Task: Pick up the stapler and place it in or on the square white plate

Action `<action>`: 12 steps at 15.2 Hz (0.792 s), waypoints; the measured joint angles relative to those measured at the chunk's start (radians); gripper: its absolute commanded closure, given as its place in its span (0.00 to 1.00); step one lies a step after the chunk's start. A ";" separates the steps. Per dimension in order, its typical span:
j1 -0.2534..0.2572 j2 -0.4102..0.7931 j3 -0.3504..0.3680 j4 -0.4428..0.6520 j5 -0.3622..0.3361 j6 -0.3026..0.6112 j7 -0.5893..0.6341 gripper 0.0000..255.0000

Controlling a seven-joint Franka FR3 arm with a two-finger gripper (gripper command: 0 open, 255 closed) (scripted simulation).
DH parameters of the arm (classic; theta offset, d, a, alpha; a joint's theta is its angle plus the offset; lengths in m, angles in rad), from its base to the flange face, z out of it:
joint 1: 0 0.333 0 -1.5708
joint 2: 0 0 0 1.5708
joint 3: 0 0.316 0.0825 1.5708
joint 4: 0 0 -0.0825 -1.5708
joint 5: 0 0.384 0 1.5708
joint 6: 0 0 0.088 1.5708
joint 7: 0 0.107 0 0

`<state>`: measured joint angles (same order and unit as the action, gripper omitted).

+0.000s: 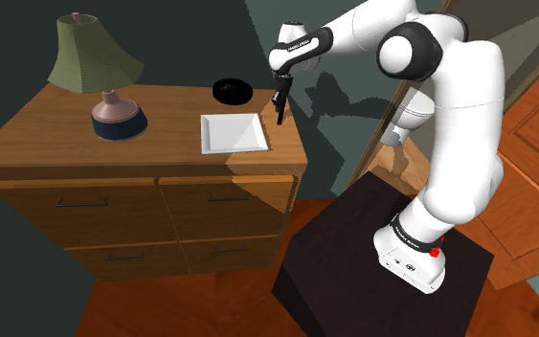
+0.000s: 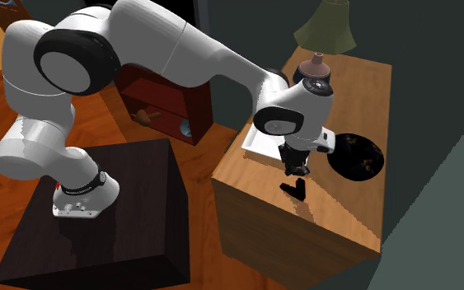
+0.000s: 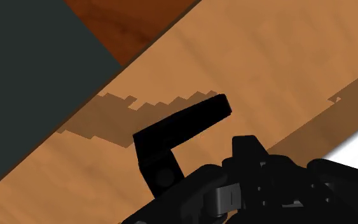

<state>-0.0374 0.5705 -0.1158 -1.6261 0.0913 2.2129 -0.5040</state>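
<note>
Dark grey-green walls and a reddish wooden floor framed a brown wooden chest of drawers point(image 1: 114, 206). On its top, near the edge at the shoulder view's right, sat the small black stapler point(image 2: 294, 189), its upper arm raised at an angle. In that view it lay just right of the square white plate point(image 1: 231, 134), apart from it, on bare wood. Close over the stapler hung the all-black pincer point(image 2: 293, 169), pointing down from the white arm. How far it was open could not be told, but it did not have hold of the stapler. Beyond the plate's far edge sat a round black bowl point(image 1: 232, 91). Towards the top's left end in the shoulder view stood a lamp point(image 1: 93, 57) with an olive-green shade and a dark blue base. The arm's black box stand point(image 1: 353, 258) stood on the floor to the right of the chest.
</note>
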 measured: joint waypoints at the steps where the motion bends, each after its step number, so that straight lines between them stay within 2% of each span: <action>1: 0.000 0.003 0.000 -0.001 0.000 -0.001 0.000 1.00; 2: 0.000 0.003 0.000 -0.002 0.000 -0.001 0.000 0.00; 3: 0.000 0.003 0.000 -0.002 0.000 -0.001 0.000 0.00; 4: 0.002 0.031 -0.013 0.049 0.017 -0.034 0.049 0.00; 6: 0.001 0.110 -0.063 0.185 0.083 -0.142 0.297 0.00; 7: -0.008 0.161 -0.089 0.275 0.125 -0.207 0.447 0.00; 10: -0.046 0.269 -0.158 0.453 0.254 -0.348 0.896 0.00; 12: -0.052 0.284 -0.172 0.460 0.285 -0.355 1.009 0.00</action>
<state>-0.0897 0.8546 -0.2878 -1.1662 0.3765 1.8576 0.5048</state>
